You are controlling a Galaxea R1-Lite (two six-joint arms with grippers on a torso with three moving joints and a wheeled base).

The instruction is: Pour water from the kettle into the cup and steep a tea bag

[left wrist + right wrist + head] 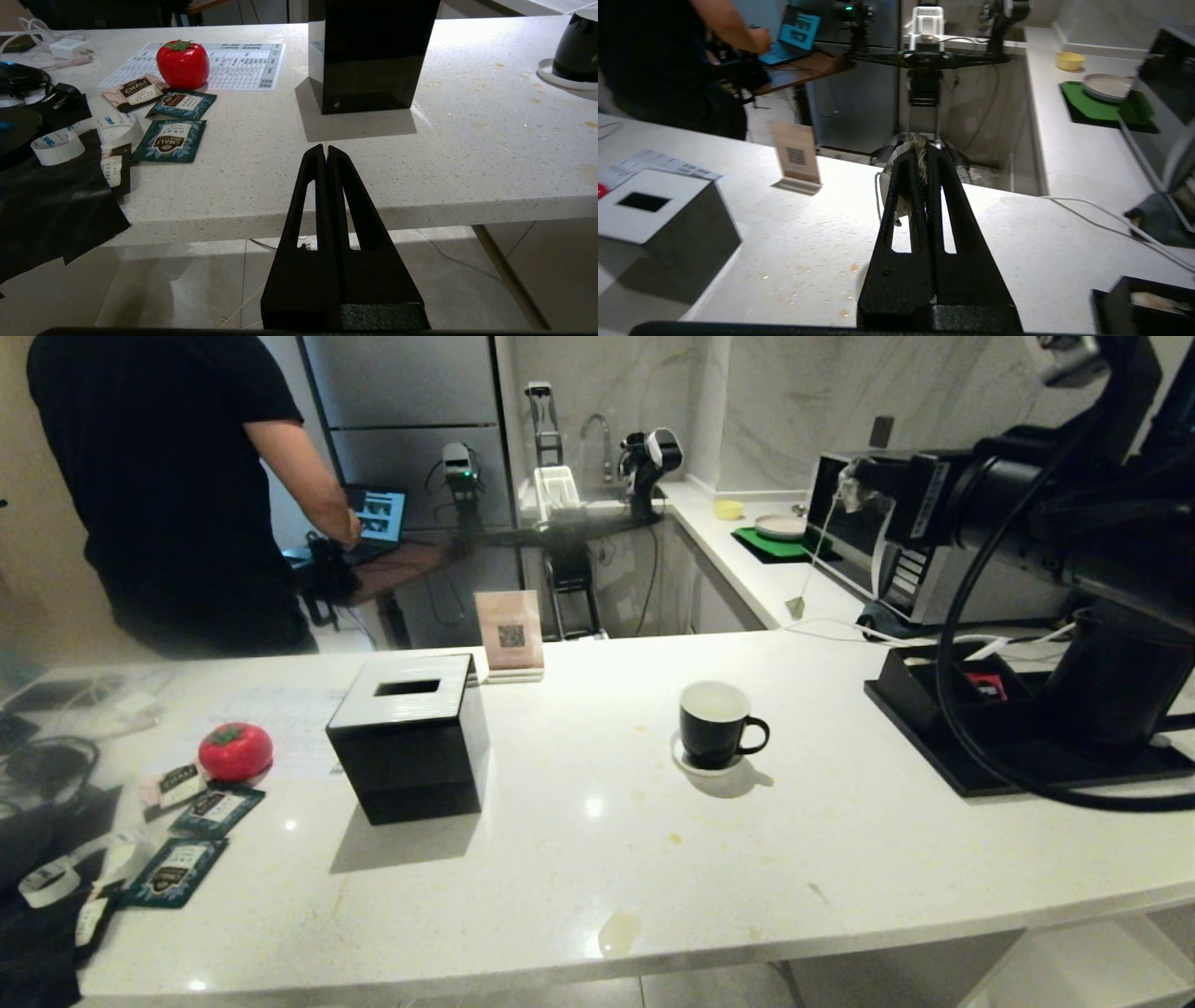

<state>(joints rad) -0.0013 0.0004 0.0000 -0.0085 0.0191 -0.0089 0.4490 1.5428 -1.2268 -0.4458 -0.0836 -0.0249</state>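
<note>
Head view: the right arm [1046, 504] reaches in from the right, high above the counter [597, 859]. At its tip the right gripper [854, 483] is clamped on the tea bag [851, 485], whose string hangs down to a small tag [795, 607]. Below and left of it, the cup [715, 724] stands upright on its saucer [693, 763] near the middle of the counter, handle turned to the right. The kettle [1120, 681] sits on a black tray [1018, 747] at the right, largely hidden behind the arm and a thick black cable [952, 691]. A black tissue box [409, 737] stands left of the cup, well apart from it, with a small sign [510, 633] behind. Further left lie a red tomato-shaped thing [235, 751] and 4 sachets [217, 810]. A person [177, 485] stands beyond the counter at a laptop [378, 515].

Left wrist view: the left gripper [325, 151] hangs off the counter's near edge, its fingers pressed together and holding nothing. Ahead are the tissue box [371, 51], the sachets [170, 140], a printed sheet [224, 65] and rolls of tape [58, 147].

Right wrist view: the right gripper [924, 149] pinches the crumpled tea bag [909, 149] between its tips, above the white speckled counter [808, 242]. Behind runs a side counter with a green mat [1106, 109], a plate [1106, 86] and a yellow bowl [1070, 60].
</note>
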